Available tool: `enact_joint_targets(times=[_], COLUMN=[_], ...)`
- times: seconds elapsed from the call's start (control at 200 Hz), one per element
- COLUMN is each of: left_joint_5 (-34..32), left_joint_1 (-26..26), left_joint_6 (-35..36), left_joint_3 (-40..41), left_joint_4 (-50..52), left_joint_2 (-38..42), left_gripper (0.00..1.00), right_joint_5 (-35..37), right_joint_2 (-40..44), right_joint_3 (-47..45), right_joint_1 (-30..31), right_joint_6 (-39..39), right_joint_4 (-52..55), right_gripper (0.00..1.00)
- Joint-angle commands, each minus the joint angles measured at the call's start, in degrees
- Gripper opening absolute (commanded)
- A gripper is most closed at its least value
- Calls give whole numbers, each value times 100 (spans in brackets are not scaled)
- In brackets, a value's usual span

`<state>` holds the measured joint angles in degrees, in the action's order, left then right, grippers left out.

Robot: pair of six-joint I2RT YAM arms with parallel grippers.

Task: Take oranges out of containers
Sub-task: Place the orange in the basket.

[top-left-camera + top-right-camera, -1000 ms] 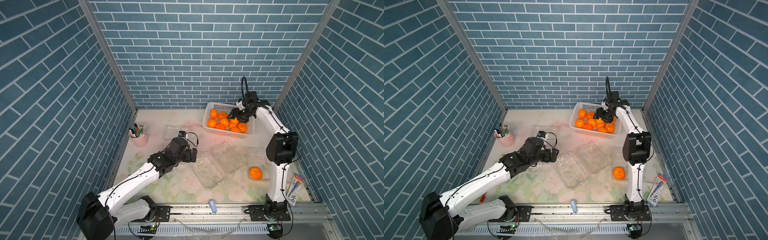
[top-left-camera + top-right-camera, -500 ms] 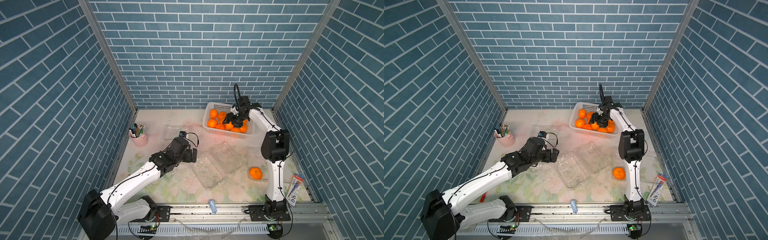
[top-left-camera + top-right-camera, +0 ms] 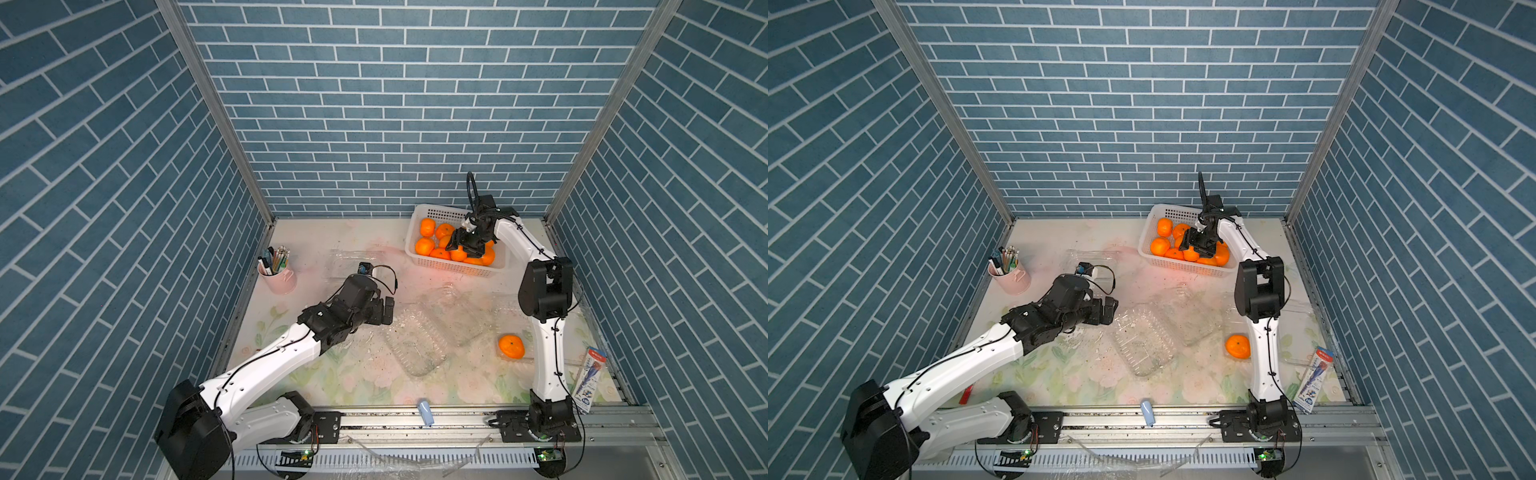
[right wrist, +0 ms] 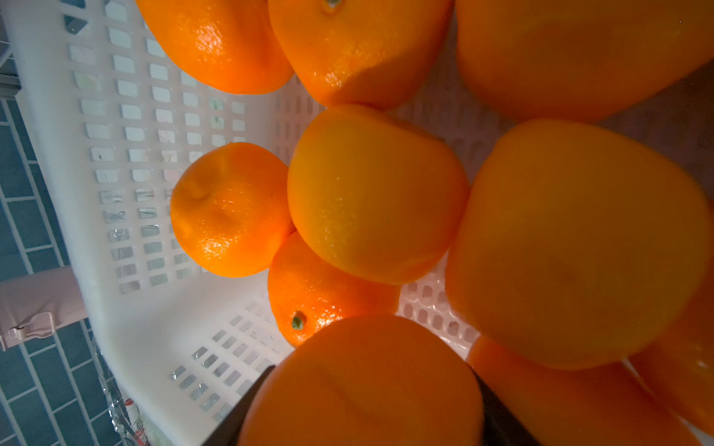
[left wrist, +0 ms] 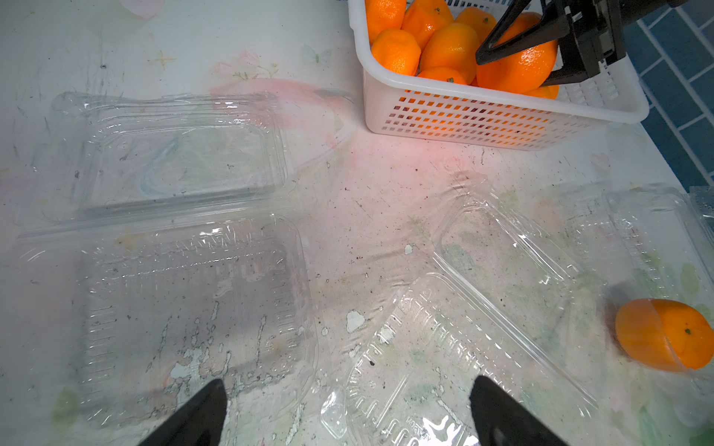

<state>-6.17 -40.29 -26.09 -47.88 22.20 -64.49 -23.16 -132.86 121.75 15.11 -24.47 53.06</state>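
One drop-off in hand: clamping an orange point(image 5: 517, 58) in right jaws, low in the basket point(image 3: 453, 266). Holding left jaws spread, empty, over emptied containers point(image 5: 193, 309). Likely next: release, then fetch the last orange point(image 3: 511, 346) from its container point(image 3: 505, 309).

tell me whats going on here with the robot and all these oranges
The robot is moving fruit from clear clamshells into a white basket. The right end effector holds an orange just above the pile of oranges in the basket. The left end effector hangs open over two opened, empty clamshells. One last orange lies in the third clamshell, near the right arm's base.
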Motion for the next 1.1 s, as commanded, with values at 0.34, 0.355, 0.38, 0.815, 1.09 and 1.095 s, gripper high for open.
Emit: enact_joint_targets(times=[0.34,0.355,0.38,0.815,1.09,1.095], left_joint_5=[-52,-52,-51,-37,-16,-15], left_joint_1=[39,35,39,39,39,39], left_joint_6=[63,57,58,18,2,5], left_joint_3=[91,93,94,112,103,112], left_joint_4=[72,74,74,83,88,85], left_joint_2=[255,259,267,331,327,325], left_gripper=[99,99,99,99,99,99], right_joint_5=[550,564,587,506,208,203], right_joint_2=[327,346,382,1023,1170,1164], right_joint_3=[-14,-26,-37,-29,108,119], right_joint_1=[0,0,0,40,237,237], right_joint_6=[168,185,196,381,424,425], right_joint_4=[430,440,450,549,284,284], right_gripper=[90,91,91,70,53,52])
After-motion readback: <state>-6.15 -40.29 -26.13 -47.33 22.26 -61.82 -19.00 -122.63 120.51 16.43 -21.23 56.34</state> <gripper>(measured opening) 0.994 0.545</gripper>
